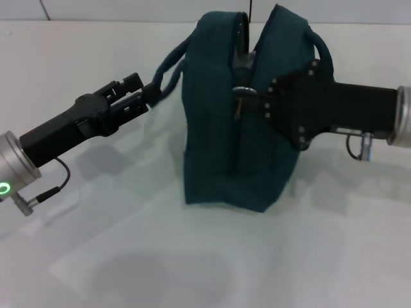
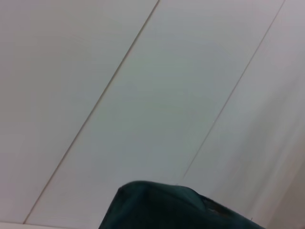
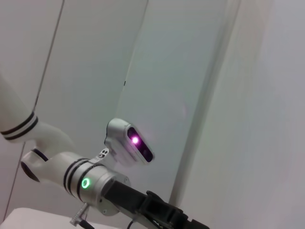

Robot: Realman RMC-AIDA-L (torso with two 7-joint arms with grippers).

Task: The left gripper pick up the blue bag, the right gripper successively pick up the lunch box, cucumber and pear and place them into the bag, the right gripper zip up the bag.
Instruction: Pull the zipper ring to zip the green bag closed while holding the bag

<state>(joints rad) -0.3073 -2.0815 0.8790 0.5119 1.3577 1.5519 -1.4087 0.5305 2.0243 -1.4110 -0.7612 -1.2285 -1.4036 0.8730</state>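
Note:
The blue bag (image 1: 212,147) stands upright on the white table, its top seam partly open. One looped handle (image 1: 168,67) reaches out to the left, and my left gripper (image 1: 149,95) is open at its end. My right gripper (image 1: 255,96) comes in from the right and rests against the bag's upper side, right at the ring zipper pull (image 1: 242,91). A corner of the bag (image 2: 162,205) shows in the left wrist view. The lunch box, cucumber and pear are out of view.
The white table (image 1: 128,256) spreads around the bag. The right wrist view shows my left arm (image 3: 95,183), its wrist camera (image 3: 132,143) with a purple light, and pale wall panels.

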